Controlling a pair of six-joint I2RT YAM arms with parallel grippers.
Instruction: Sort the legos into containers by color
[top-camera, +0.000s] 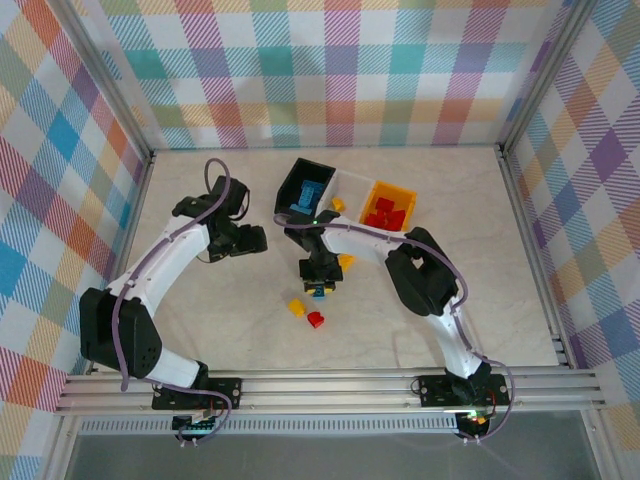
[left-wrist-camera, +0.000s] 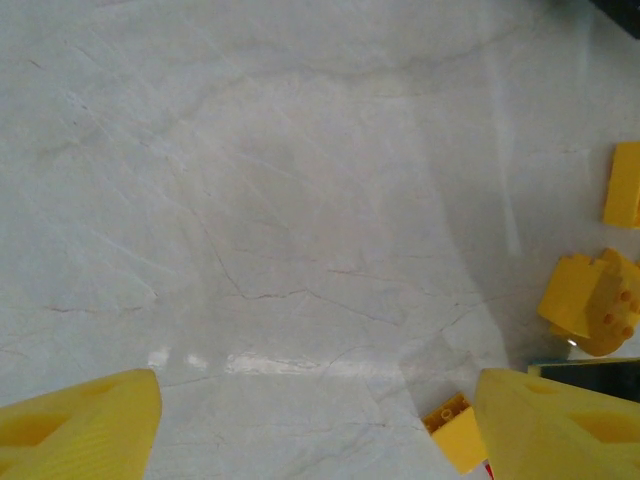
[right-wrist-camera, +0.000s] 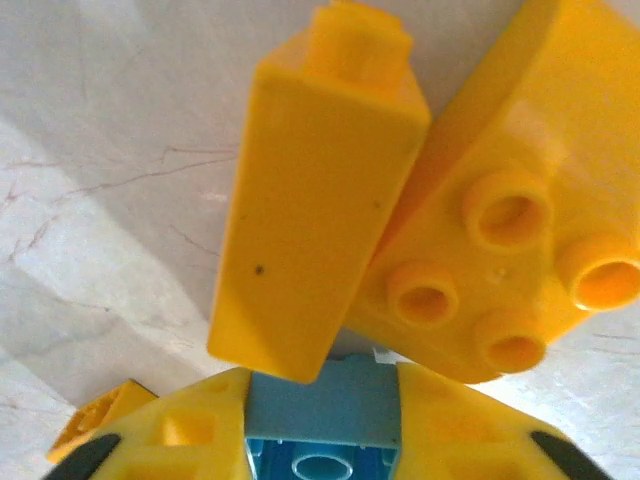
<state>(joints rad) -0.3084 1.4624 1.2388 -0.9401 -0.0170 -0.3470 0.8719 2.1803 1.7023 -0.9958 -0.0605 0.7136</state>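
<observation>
Your right end effector (top-camera: 318, 278) is pinching a blue brick (top-camera: 319, 291) near the middle of the counter (top-camera: 200, 190). In the right wrist view that brick (right-wrist-camera: 320, 425) sits clamped between the yellow fingers (right-wrist-camera: 190, 435). Directly beyond the tip, a tall yellow brick (right-wrist-camera: 315, 200) leans against a studded yellow brick (right-wrist-camera: 500, 250); they touch each other and crowd the way ahead.

From above, a yellow brick (top-camera: 346, 261) lies at 2 o'clock of that end effector, a second yellow brick (top-camera: 297, 306) at 7 o'clock and a red brick (top-camera: 316, 320) at 6 o'clock.

The bins stand at 12 o'clock, joined in a row. The black bin (top-camera: 296, 178) holds blue bricks, the white bin (top-camera: 352, 183) a yellow piece, and the yellow-orange bin (top-camera: 398, 190) red bricks.

Your left end effector (top-camera: 250, 240) is spread with nothing between its fingers (left-wrist-camera: 80, 430), out at 9 o'clock over plain counter.

The surface is pale and marble-veined. Plaid walls (top-camera: 330, 70) close three sides, and an aluminium rail (top-camera: 330, 385) runs along the near edge. Open room lies toward 9 o'clock and 3 o'clock.
</observation>
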